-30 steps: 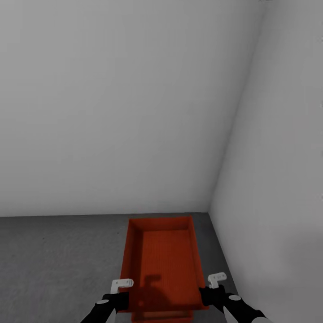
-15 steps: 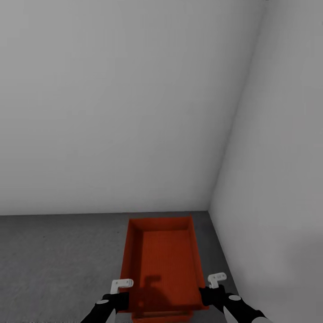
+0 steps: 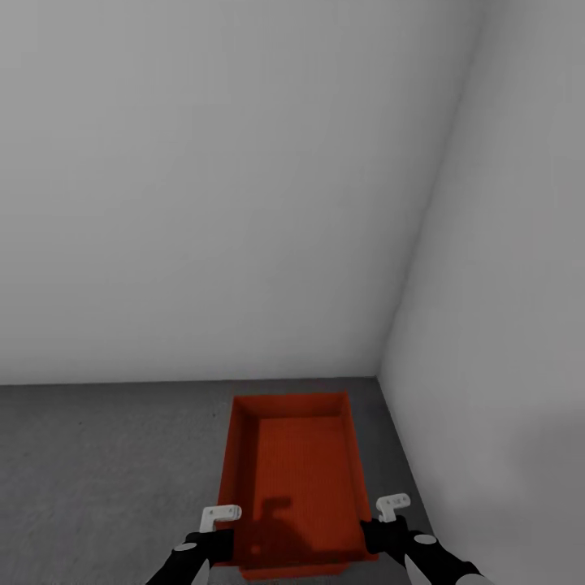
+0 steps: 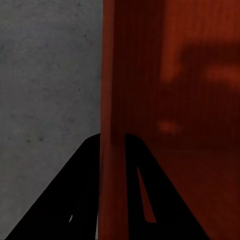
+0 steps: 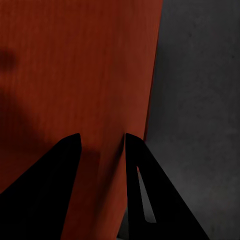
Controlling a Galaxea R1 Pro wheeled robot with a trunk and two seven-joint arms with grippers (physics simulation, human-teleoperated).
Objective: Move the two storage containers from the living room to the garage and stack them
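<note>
- two hands: my left gripper [image 3: 216, 538] and right gripper [image 3: 380, 532] each pinch a wall of the container [image 3: 296, 479].
- it hangs low over the other container; next, i should lower it gently, then let go.

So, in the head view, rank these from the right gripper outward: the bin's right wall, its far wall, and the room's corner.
1. Bin's right wall: at the right gripper, between its jaws.
2. Bin's far wall: ahead, at the bin's other end.
3. Room's corner: farthest, beyond the bin, where the two walls meet the floor.
</note>
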